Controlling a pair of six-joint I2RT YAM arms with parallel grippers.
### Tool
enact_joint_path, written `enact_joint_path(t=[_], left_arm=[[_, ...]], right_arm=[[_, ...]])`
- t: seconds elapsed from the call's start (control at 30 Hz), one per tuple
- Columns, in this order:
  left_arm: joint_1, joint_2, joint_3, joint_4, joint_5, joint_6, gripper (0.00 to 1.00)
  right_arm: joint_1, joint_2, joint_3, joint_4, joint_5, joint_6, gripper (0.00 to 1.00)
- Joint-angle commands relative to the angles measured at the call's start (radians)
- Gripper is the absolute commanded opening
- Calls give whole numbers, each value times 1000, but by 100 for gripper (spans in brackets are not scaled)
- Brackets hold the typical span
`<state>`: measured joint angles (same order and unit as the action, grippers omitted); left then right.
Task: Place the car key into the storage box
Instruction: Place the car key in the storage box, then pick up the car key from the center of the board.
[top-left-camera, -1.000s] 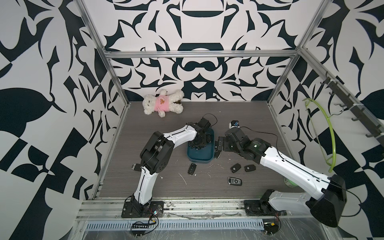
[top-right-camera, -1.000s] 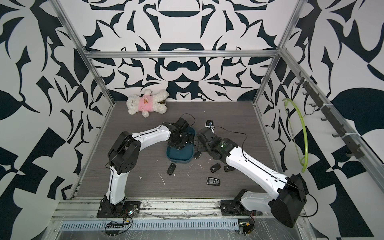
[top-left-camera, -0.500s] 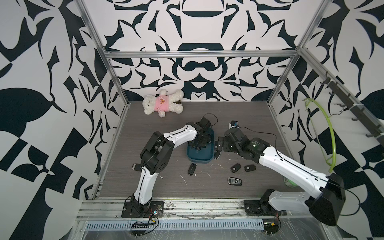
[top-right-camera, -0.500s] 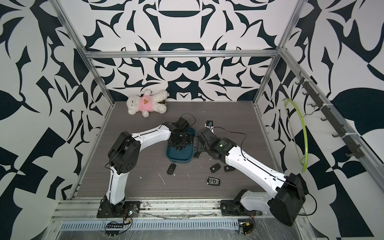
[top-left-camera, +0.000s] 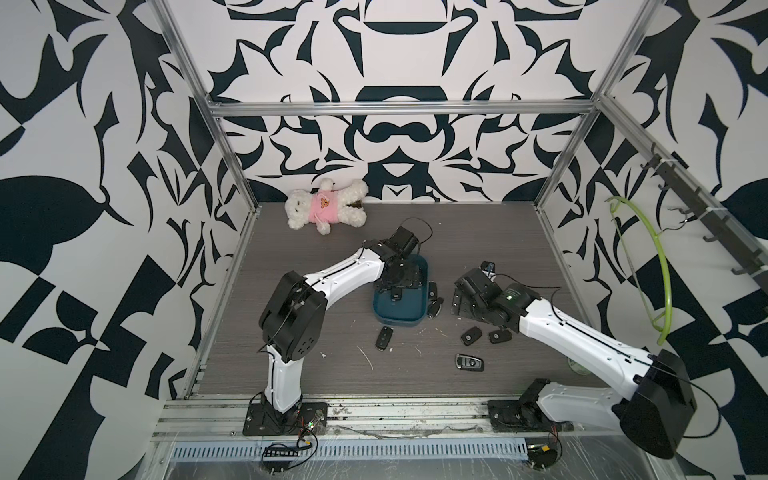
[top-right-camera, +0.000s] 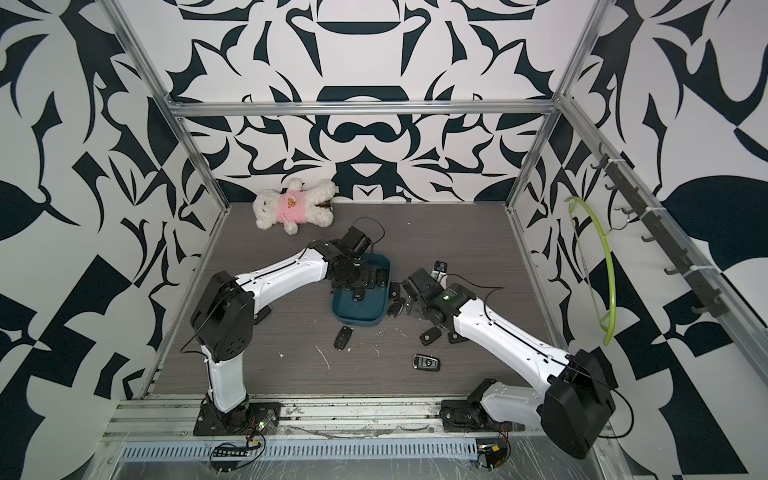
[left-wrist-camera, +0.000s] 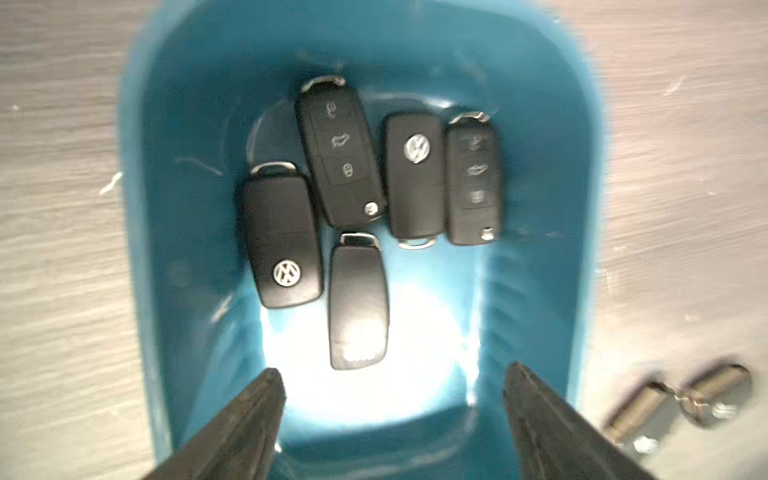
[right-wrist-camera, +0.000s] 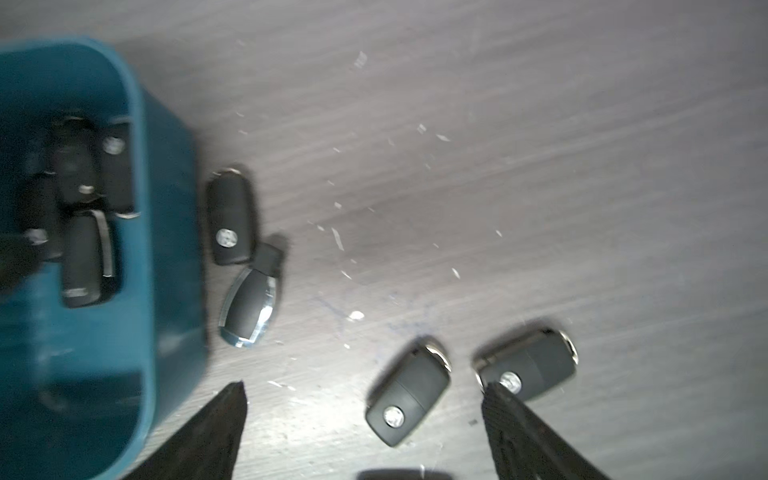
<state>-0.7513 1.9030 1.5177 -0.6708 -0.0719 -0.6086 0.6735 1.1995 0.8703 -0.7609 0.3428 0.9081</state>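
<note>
Where the left arm (top-left-camera: 345, 270) overlaps the mid-frame storage box (top-left-camera: 401, 322), the left gripper (left-wrist-camera: 393, 372) gapes empty. The right gripper (right-wrist-camera: 365, 388), blurred, gapes too.

Teal-blue storage box (top-left-camera: 401, 316), low walls, rounded corners, upright and open near mid-frame in both top views, smooth black car key (left-wrist-camera: 359, 305) lying flat inside, loose, beside four black flip-key fobs (left-wrist-camera: 413, 174).

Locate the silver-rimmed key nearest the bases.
In both top views, the silver-rimmed key lies right of centre, in front of two black keys by the right arm.
</note>
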Motion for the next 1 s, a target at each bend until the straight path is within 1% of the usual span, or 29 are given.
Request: enact_joint_path(t=[0.0,0.13,0.27,0.67,0.97], left_arm=[[-2,-50,-12,25,30,0,96],[-2,-82,-13,53,45,1,98],[-2,-97,-14,61,49,7,99],[-2,-140,-48,50,24,6,99],[-2,-165,-71,40,11,-2,99]], right_arm=[[0,-37,-22,-73,13,115,83],[0,-20,-60,-110,10,187,78],[7,6,-115,-62,-37,223,72],[32,92,-224,95,-109,290,72],[32,176,-199,158,-109,258,68]])
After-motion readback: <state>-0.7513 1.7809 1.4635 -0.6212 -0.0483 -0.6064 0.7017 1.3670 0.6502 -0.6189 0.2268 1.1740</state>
